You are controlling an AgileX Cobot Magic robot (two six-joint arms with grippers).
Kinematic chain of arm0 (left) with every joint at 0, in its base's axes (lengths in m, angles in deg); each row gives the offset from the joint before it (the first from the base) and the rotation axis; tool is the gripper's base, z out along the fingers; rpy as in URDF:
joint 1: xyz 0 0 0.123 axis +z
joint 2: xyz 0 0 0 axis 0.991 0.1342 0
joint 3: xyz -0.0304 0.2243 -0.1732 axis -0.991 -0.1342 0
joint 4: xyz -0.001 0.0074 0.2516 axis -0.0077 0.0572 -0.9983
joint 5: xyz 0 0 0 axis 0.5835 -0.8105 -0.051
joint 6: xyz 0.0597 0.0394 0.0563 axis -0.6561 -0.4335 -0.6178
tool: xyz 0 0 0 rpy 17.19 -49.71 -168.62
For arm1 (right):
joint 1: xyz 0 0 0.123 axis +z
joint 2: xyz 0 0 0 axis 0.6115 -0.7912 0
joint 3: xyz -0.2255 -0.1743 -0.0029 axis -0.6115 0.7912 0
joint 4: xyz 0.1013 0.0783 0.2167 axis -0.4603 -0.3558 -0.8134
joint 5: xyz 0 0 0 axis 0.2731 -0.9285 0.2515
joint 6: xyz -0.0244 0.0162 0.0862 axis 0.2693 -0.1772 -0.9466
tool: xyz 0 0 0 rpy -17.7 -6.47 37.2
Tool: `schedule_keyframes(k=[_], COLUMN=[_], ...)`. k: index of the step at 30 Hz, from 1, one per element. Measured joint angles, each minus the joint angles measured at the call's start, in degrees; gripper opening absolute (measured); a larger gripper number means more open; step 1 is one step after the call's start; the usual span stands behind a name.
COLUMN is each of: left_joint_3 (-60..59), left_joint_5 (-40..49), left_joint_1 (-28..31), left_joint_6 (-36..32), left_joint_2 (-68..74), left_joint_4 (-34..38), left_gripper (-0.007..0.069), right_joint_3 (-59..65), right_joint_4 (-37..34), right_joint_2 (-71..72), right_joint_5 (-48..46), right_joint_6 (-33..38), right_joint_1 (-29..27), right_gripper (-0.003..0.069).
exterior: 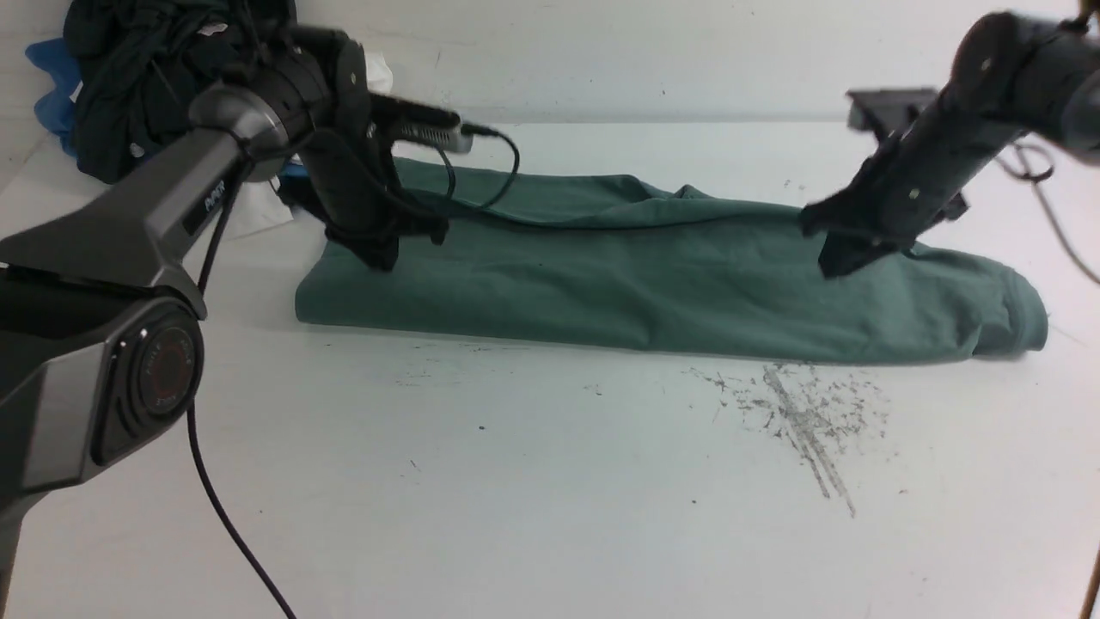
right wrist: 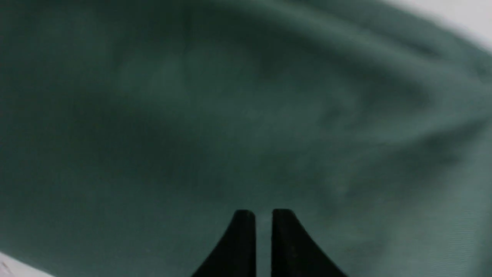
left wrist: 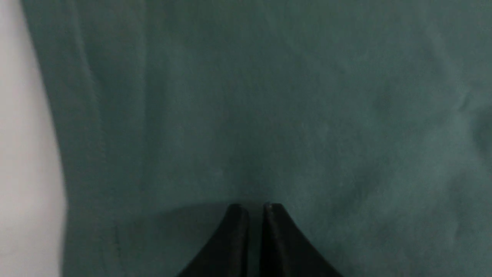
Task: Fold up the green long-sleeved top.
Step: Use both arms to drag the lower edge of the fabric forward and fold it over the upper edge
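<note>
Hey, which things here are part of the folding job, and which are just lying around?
Part of the job: the green long-sleeved top, the left gripper and the right gripper, both over it.
Just lying about: the dark garment pile and the blue garment, far left.

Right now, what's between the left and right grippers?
Just the green top: its folded cloth spans from the left gripper to the right gripper, seen in the front view. The left arm's black cable loops above it near that gripper.
</note>
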Motion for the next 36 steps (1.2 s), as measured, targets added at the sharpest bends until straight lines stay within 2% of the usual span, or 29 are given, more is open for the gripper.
schedule_keyframes(k=[2,10,18,21,25,31,36], left_joint_3=[0.25,-4.3,-28.91,-33.06,-31.66,-22.53,-16.22], left_joint_5=[1.27,1.72,0.8,2.34,-0.11,-4.89,-7.9], left_joint_1=[0.0,0.0,-0.1,-0.1,-0.29,-4.83,-10.02], left_joint_6=[-0.5,-3.99,-8.09,-8.52,-8.16,-15.64,-17.49], left_joint_2=[0.53,-1.98,-14.72,-17.79,-20.94,-18.9,-10.44], left_joint_4=[-0.01,1.43,4.05,4.45,8.43,19.41,19.99], left_gripper=[0.0001,-0.0007,-0.0007,-0.0007,-0.0007,-0.0007,-0.0007], right_joint_3=[0.64,0.88,6.94,10.51,12.67,12.68,12.68], right_joint_4=[0.04,-0.54,3.54,3.61,2.99,0.0,-2.34], right_joint_2=[-2.08,-1.59,2.0,4.65,7.93,10.8,8.5], right_joint_5=[-1.7,-3.64,-3.69,-3.69,-3.82,-2.9,1.66], right_joint_6=[0.32,0.37,-0.11,-0.17,-0.22,-0.28,0.36], right_joint_1=[-0.01,-0.2,-0.15,-0.04,0.28,1.78,3.49], right_gripper=[-0.0003,-0.0012,-0.0014,-0.0014,-0.0014,-0.0014,-0.0014])
